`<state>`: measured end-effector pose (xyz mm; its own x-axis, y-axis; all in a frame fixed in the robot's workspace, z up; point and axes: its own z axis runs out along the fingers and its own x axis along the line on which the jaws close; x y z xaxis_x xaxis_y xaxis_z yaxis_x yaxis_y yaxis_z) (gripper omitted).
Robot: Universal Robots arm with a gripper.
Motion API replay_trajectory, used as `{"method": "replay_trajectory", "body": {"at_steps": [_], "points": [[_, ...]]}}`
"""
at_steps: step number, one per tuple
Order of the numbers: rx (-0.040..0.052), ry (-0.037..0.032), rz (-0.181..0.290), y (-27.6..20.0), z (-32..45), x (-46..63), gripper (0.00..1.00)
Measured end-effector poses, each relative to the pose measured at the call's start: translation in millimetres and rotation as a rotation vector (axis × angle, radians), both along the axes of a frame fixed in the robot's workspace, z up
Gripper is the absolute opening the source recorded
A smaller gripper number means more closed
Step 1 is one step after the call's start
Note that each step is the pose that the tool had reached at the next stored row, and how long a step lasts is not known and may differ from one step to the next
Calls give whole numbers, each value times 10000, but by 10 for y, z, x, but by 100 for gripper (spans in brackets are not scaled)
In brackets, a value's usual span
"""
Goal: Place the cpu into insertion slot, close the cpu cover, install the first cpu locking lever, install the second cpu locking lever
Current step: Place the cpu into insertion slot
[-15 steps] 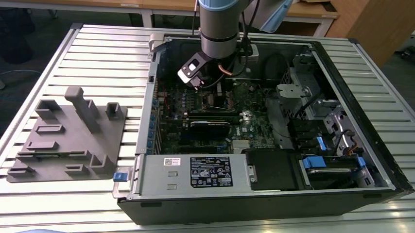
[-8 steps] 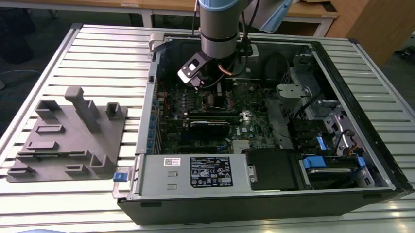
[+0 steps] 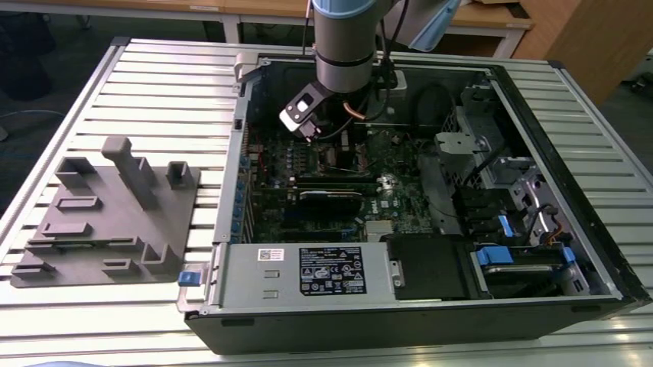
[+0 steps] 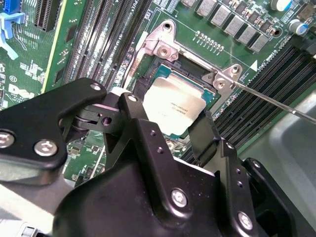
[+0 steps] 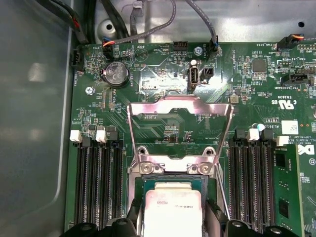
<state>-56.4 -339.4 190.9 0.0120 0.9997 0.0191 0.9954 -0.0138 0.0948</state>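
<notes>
cpu (image 4: 174, 106), likely light, stiff and fragile, is resting in the insertion slot (image 4: 147, 83). jaws are open around its opposite edges.

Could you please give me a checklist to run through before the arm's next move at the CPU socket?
1. The cpu cover is swung open, off the insertion slot: ok.
2. The cpu lies within the slot's outline: ok.
3. The cpu sits flat and fully down: cannot tell.
4. The gripper is open around the cpu's opposite edges: ok.
5. The thin locking lever lies off to the side, not across the cpu: ok.
</notes>
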Motion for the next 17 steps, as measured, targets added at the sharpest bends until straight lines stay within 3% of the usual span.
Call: {"method": "replay_trajectory", "body": {"at_steps": [6, 17], "points": [[-157, 0, -1, -3, 0, 0, 62], [-160, -1, 0, -2, 16, 0, 62]]}}
